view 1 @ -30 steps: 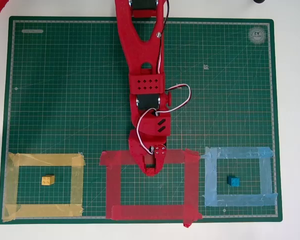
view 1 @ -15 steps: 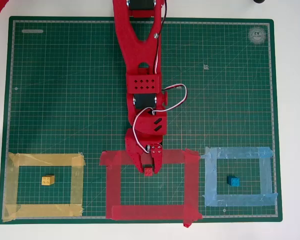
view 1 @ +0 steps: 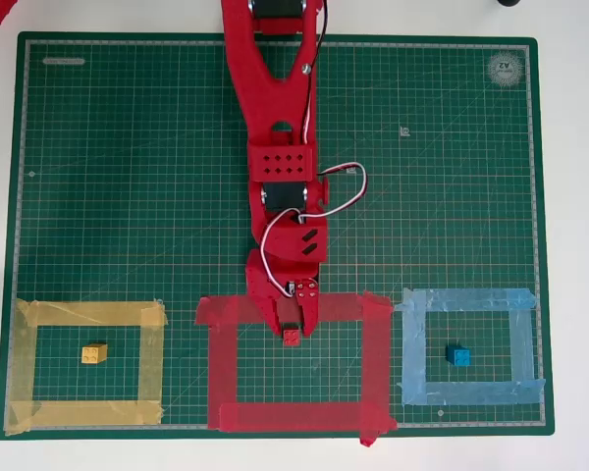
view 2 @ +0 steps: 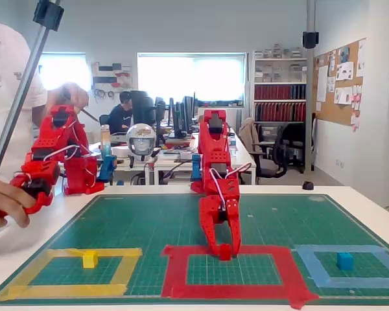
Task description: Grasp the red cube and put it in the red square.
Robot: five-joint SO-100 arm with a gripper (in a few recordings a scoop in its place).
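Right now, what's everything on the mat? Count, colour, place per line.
red cube: one, red, on the mat inside the red square, near its top strip, between the fingers.
red square: one, red tape frame, bottom centre of the mat in the overhead view.
yellow cube: one, yellow, inside the yellow tape frame.
yellow tape frame: one, yellow, bottom left.
blue cube: one, blue, inside the light blue tape frame.
light blue tape frame: one, light blue, bottom right.
cutting mat: one, green, on the white table.
gripper: one, red arm reaching from the top edge, fingers either side of the red cube; whether they grip it is unclear.
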